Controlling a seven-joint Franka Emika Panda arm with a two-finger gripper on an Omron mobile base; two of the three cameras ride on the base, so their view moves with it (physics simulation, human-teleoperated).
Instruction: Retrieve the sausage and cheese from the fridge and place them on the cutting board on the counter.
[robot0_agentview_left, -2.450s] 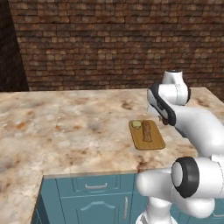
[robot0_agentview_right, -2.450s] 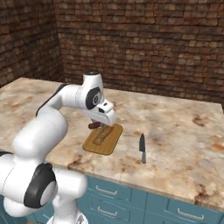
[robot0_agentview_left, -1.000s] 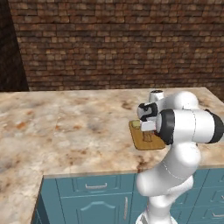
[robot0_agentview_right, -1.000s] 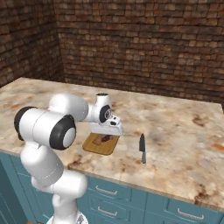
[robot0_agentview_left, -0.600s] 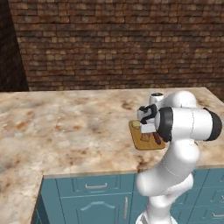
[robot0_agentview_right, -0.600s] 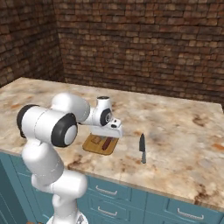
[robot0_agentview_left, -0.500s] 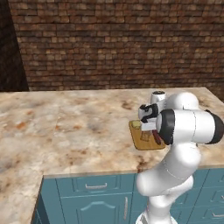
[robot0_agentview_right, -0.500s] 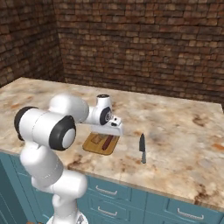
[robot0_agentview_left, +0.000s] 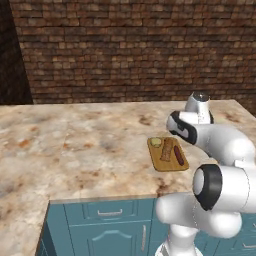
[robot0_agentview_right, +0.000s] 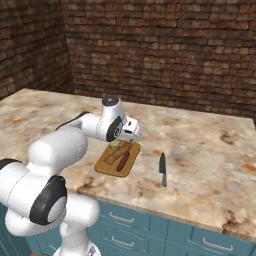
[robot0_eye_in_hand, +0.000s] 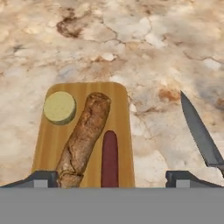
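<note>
Sausage (robot0_eye_in_hand: 110, 157) lies flat on the cutting board (robot0_eye_in_hand: 122, 131), beside the longer tan strip (robot0_eye_in_hand: 83, 138) and pale cheese round (robot0_eye_in_hand: 59, 107). Your hand (robot0_eye_in_hand: 111, 177) stands wide and empty above it; lift straight up, clear of the knife (robot0_eye_in_hand: 199, 131) on the bench (robot0_eye_in_hand: 131, 35).

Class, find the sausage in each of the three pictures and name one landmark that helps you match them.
Left base view: the sausage lies on the right side of the cutting board.
Right base view: sausage on the board's right side, towards the knife.
Hand view: sausage at bottom centre, right of the long brown strip.
Shared landmark: the cutting board.
</note>
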